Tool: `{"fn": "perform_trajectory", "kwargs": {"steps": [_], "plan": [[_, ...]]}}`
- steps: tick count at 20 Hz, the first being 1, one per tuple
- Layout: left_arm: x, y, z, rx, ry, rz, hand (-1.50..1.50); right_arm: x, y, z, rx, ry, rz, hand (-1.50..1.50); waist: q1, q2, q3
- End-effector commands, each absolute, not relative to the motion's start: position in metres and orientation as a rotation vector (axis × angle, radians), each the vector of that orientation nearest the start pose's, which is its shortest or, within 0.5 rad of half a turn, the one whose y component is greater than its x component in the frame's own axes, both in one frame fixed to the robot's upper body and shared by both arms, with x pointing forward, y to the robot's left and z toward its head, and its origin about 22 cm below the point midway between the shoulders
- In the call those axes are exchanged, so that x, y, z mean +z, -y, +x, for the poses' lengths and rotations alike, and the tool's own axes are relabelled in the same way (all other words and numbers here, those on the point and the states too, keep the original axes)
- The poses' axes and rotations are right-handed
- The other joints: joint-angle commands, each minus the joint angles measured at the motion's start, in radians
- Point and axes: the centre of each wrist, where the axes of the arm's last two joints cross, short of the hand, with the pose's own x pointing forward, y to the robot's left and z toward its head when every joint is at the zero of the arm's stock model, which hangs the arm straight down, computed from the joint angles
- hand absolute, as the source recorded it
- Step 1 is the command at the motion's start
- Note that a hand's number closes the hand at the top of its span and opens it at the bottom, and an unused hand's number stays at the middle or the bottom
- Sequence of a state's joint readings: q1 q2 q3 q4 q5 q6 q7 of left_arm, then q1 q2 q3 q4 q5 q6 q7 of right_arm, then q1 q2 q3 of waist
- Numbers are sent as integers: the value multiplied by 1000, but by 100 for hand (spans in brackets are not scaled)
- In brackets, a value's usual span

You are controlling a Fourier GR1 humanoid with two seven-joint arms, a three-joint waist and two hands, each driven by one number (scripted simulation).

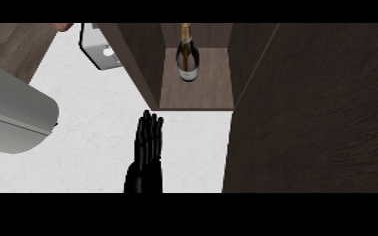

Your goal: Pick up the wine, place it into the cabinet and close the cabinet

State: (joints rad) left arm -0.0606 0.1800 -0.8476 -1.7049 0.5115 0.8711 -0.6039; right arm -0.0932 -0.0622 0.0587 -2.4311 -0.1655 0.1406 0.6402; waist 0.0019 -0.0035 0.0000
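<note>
head view: the wine (187,55) already stands upright inside the cabinet (193,97), so closing is the step in hand. the next move calls for swinging the open door (303,115) shut. one hand (148,140), fingers straight and together, rests on the counter (96,130) just before the cabinet, holding nothing, well short of the wine; which hand it is, i cannot tell.

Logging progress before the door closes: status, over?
Left hand open, fingers straight, over counter. Right hand out of view. Wine bottle upright inside cabinet. Cabinet door open, nothing blocking.
</note>
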Motion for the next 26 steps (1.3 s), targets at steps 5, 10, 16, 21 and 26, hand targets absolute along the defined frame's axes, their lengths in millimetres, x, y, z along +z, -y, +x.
{"fn": "perform_trajectory", "kwargs": {"steps": [5, 10, 16, 21, 26], "plan": [[25, -116, 136, 191, 1908, -225, -150, 207, 216, 140, 412, 1817, 379, 150, -2, 0, 0], [48, -155, 129, 133, 1935, -282, -150, 210, 217, 131, 498, 1827, 348, 150, -2, 0, 0], [41, -178, 127, 133, 1904, -240, -150, 192, 206, 138, 457, 1729, 497, 150, -1, 1, 0], [58, -221, 133, 166, 1956, -223, -150, 186, 207, 129, 480, 1639, 560, 150, 1, 1, 0], [59, -235, 130, 200, 1975, -179, -150, 192, 181, 113, 609, 1604, 678, 150, 5, -2, -1]]}}
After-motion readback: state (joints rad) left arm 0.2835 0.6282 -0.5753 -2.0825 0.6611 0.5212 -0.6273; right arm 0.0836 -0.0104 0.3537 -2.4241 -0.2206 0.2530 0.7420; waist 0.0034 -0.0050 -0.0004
